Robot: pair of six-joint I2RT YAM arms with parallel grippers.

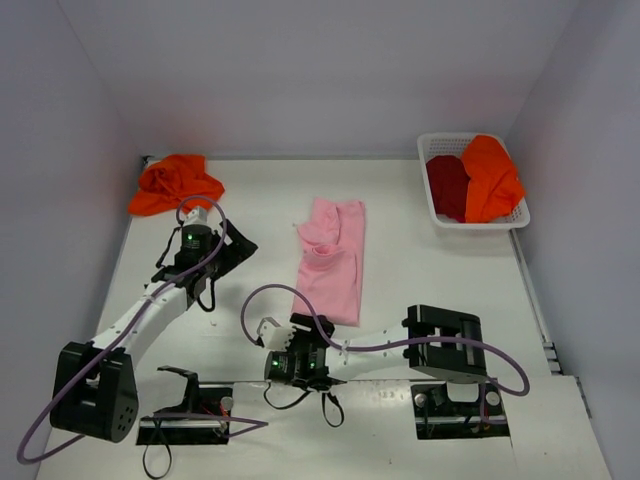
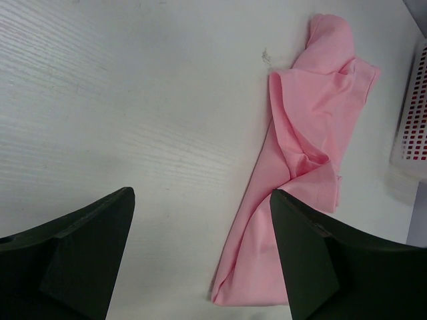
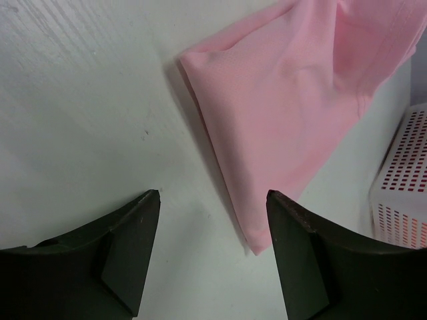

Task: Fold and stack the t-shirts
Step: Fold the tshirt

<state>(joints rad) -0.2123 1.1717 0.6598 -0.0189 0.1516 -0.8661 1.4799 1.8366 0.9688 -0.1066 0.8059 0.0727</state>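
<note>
1. Found the left jaws spread wide, with the dark left fingers far apart over bare counter and nothing between them.
2. Found the right jaws apart too, with the right fingers hanging over the counter and nothing gripped.
3. Spotted the pink t-shirt in the middle of the counter, folded lengthwise into a long narrow strip running away from the robot. Noted a flat, neat near end and a rumpled far end with bunched cloth.
4. Saw the left arm stretched forward along the left side, its jaws to the left of the pink strip and clear of it. From the left wrist, saw the strip lying beyond the right-hand finger, its near end partly hidden behind that finger.
5. Saw the right arm lying low along the near edge and reaching leftward, its jaws just short of the strip's near end. From the right wrist, saw the folded near corner just ahead of the right-hand finger; could not tell for certain about contact, though none showed.
6. Found a crumpled orange t-shirt heaped in the far left corner, well apart from the pink one and just beyond the left jaws.
7. Found the white basket in the far right corner, holding the dark red t-shirt on its left side and a second orange t-shirt on its right, the orange cloth draped over the rim.
</note>
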